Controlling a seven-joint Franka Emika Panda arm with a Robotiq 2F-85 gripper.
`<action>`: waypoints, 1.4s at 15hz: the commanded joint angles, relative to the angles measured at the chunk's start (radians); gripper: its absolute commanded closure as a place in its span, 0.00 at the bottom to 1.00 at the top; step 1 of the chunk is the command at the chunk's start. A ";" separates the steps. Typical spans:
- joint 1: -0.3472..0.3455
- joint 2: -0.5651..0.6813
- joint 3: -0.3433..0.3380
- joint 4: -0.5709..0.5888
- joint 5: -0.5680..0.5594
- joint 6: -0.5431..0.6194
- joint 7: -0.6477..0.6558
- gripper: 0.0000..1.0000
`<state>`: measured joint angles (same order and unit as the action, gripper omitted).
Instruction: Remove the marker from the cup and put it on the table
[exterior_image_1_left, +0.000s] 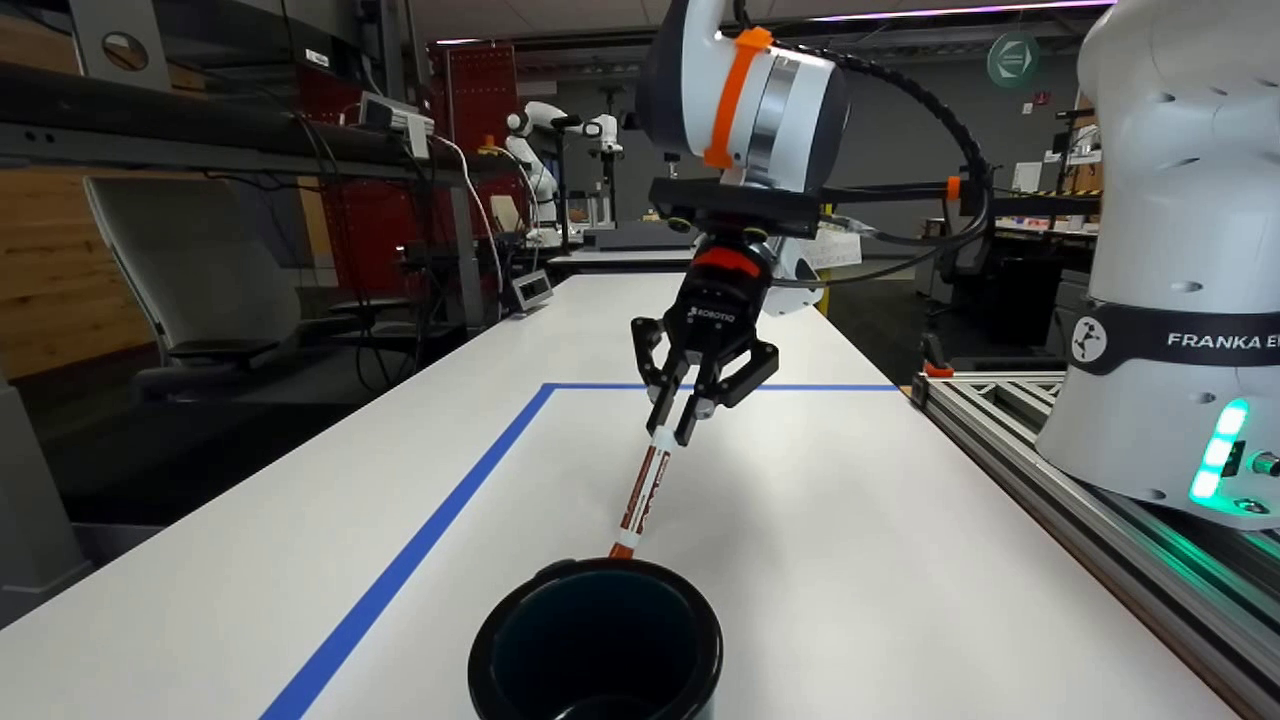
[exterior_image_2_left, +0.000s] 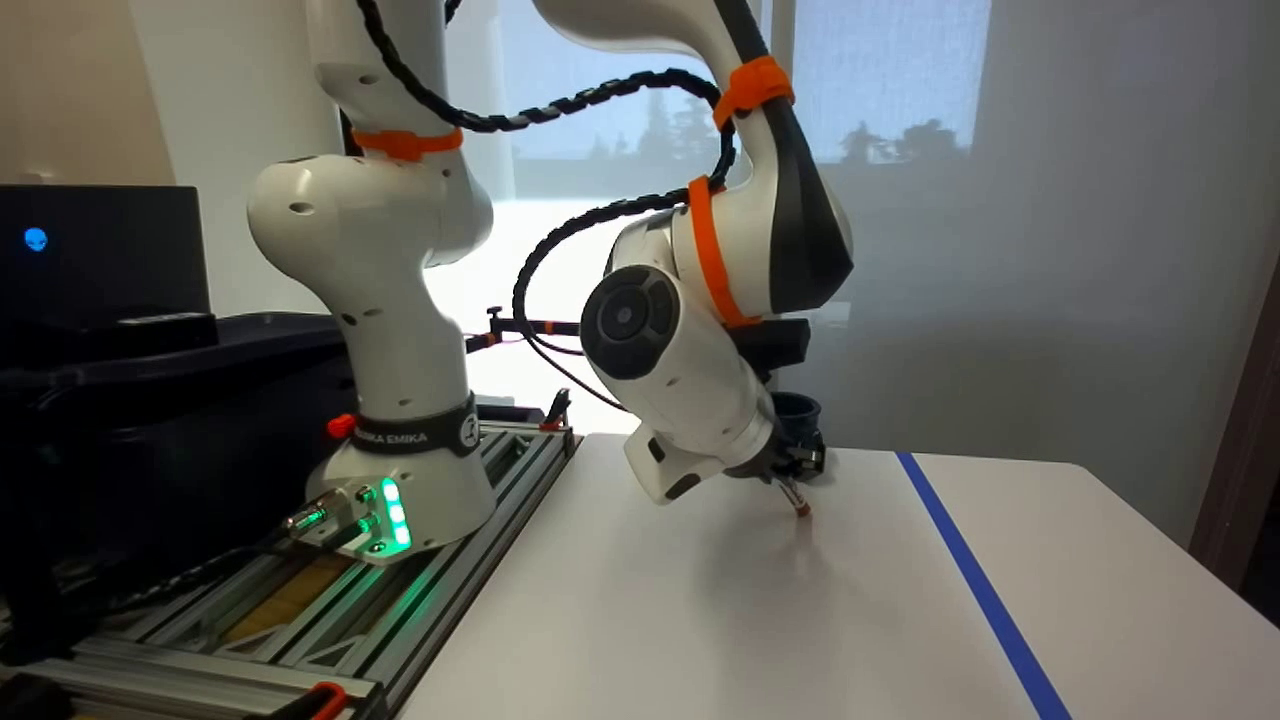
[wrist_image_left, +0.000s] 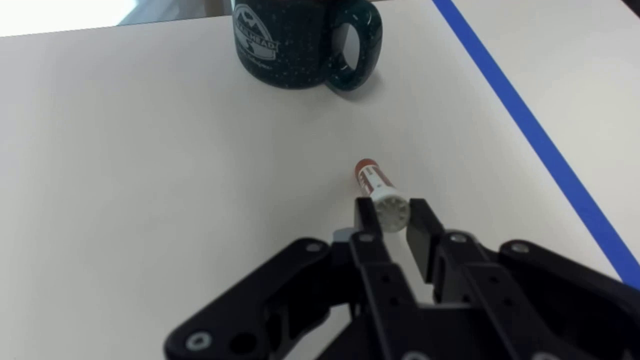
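One hand (exterior_image_1_left: 669, 428) gripping one marker (exterior_image_1_left: 645, 491); one cup (wrist_image_left: 297, 50).

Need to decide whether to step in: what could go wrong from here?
The claw grips the marker only by its white end, so it may pivot or slip. The marker slants, red end down; released like this, it could topple and roll across the table. A swing towards the cup standing nearby could knock it.

A grey chair (exterior_image_1_left: 190, 260) stands near a wood-toned wall (exterior_image_1_left: 40, 250), and dark trees (exterior_image_2_left: 928, 142) show through a pale window (exterior_image_2_left: 890, 60).
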<state>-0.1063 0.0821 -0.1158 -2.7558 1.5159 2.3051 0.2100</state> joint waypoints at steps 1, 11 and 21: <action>-0.010 0.040 -0.017 0.010 -0.019 -0.002 -0.031 0.95; 0.017 0.102 -0.022 0.028 -0.034 0.089 -0.080 0.73; 0.082 -0.018 0.038 -0.025 -0.086 0.238 -0.104 0.00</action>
<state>-0.0504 0.1534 -0.0943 -2.7344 1.4738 2.4942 0.0965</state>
